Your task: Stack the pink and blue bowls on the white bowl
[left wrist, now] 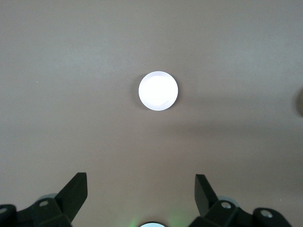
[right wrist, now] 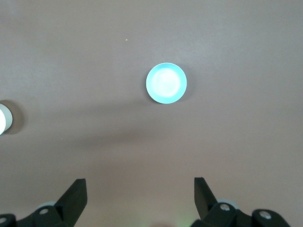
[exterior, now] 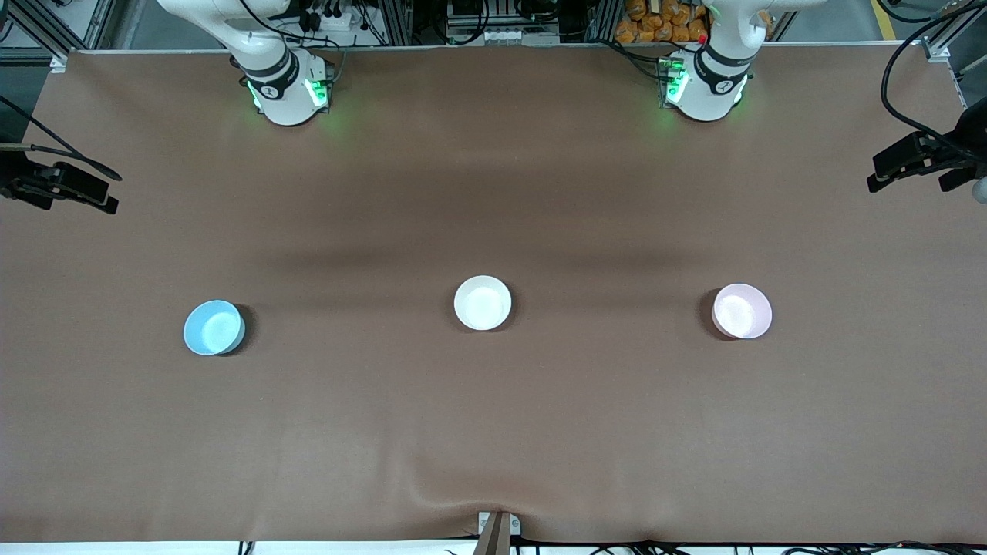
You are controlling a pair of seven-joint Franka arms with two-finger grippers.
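Note:
The white bowl [exterior: 483, 303] sits in the middle of the table. The light blue bowl [exterior: 213, 327] sits toward the right arm's end and the pale pink bowl [exterior: 742, 311] toward the left arm's end, all three well apart. My left gripper [left wrist: 141, 178] is open and empty, high over the table, with the pink bowl [left wrist: 158, 91] far below it, washed out to near white. My right gripper [right wrist: 139, 181] is open and empty, high over the table, with the blue bowl [right wrist: 166, 82] far below it. Both grippers show at the edges of the front view.
The brown table cover [exterior: 493, 432] is bare round the bowls. The white bowl's edge [right wrist: 4, 118] shows at the border of the right wrist view. My black grippers [exterior: 921, 158] reach in at both ends of the table.

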